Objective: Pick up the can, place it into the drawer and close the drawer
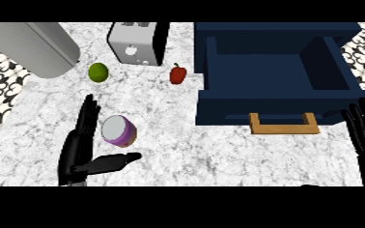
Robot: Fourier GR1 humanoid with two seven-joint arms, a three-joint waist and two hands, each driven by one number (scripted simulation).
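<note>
Presently, on the white marbled bench (214,159): one purple can (118,131), standing upright with its pale round top showing, at about eight o'clock from the view's centre; left robot hand (80,145) spread open around it, straight fingers along the can's nine o'clock side and the thumb stretched out below at six o'clock; whether fingers touch the can cannot be told; nothing lifted. Right robot hand (354,125) at the three o'clock edge, fingers up and relaxed, holding nothing, just beside the drawer's front corner. Navy drawer (274,84), pulled open at one to three o'clock, hollow inside, with a tan wooden handle (284,124) on its front face. Red bell pepper (177,74) at twelve o'clock, near the drawer's left wall but apart from it; green lime (98,71) at ten o'clock; silver toaster (139,43) at eleven o'clock; grey metal cylinder (39,48) at the far ten o'clock corner.
</note>
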